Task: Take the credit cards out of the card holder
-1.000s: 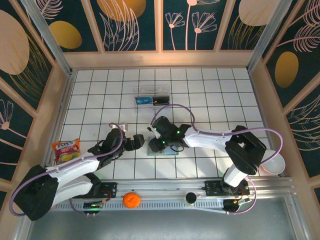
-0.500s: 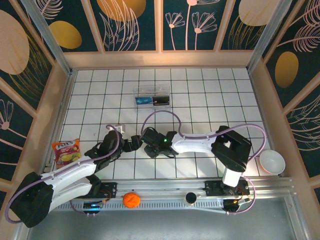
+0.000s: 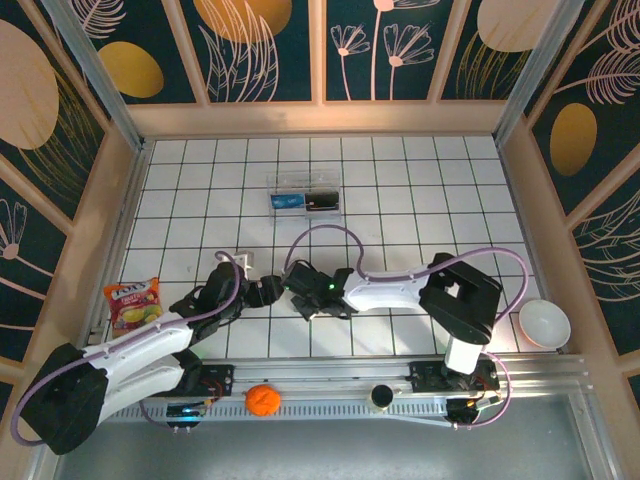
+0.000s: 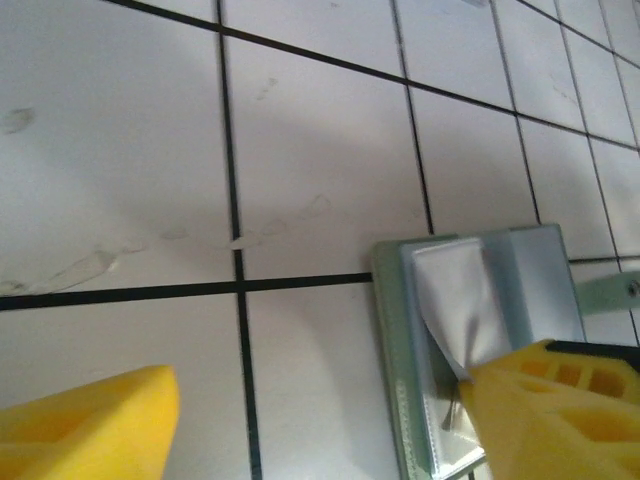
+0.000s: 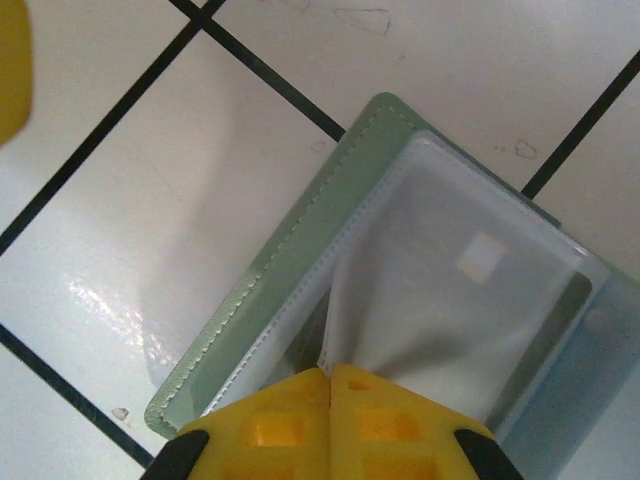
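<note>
Evidently the right hand point(image 5: 328, 378), lower centre, pinches the card holder point(image 5: 268, 275) by its clear sleeve point(image 5: 450, 240), presumably for emptying; left hand point(image 4: 315, 392) hovers spread.

The card holder point(image 5: 270, 280) runs off my right wrist view's right edge; my right gripper point(image 5: 330, 385) covers the clear sleeve's point(image 5: 450, 270) lower edge. Whether a card sits inside, I cannot tell. My left fingertip point(image 4: 545, 400) hides its corner.
</note>
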Robot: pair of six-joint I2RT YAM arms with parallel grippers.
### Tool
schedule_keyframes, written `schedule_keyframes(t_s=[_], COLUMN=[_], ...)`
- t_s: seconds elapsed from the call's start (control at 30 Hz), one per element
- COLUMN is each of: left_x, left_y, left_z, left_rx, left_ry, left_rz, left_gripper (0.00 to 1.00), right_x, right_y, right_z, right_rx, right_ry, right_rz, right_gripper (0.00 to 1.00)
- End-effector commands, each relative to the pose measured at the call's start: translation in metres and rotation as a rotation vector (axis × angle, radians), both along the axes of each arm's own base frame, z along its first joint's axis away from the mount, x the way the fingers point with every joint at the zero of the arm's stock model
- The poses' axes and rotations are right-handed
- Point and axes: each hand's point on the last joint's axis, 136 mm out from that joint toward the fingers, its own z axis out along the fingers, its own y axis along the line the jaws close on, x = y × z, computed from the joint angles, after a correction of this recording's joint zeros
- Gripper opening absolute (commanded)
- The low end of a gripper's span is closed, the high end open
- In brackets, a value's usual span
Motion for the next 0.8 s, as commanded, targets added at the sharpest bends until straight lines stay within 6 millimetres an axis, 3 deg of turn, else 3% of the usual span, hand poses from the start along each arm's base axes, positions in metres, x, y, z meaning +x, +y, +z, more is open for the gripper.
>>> schedule_keyframes(t_s=[0.0,0.13,0.23,0.43,0.63,0.77], left_x=[-0.002,-0.001,-0.006,-0.016,-0.016,-0.022], left_y=[-0.019,-0.034,-0.051,-0.078,-0.076,-0.068], left_z=[0.011,0.017,0.018,0.004,-0.015,-0.035], left_rx=[-0.085,-0.134,-0.163,-0.139,-0.085,-0.027], left_ry=[-0.017,-0.019,-0.007,0.05,0.112,0.174], left_rz=[-0.073,-0.114,-0.161,-0.245,-0.236,-0.22], left_gripper=[0.66,0.43,0.3,0.16,0.0,0.0], right_x=[-0.002,-0.005,-0.006,-0.006,-0.005,0.0], right_y=[0.004,0.011,0.01,0.006,-0.002,-0.018], right_z=[0.02,0.037,0.039,0.04,0.039,0.034], right_rx=[0.142,0.286,0.33,0.362,0.367,0.334], right_ry=[0.002,0.028,0.049,0.07,0.07,0.063], right_rz=[-0.022,-0.021,-0.047,-0.099,-0.147,-0.232], right_gripper=[0.0,0.0,0.0,0.0,0.0,0.0])
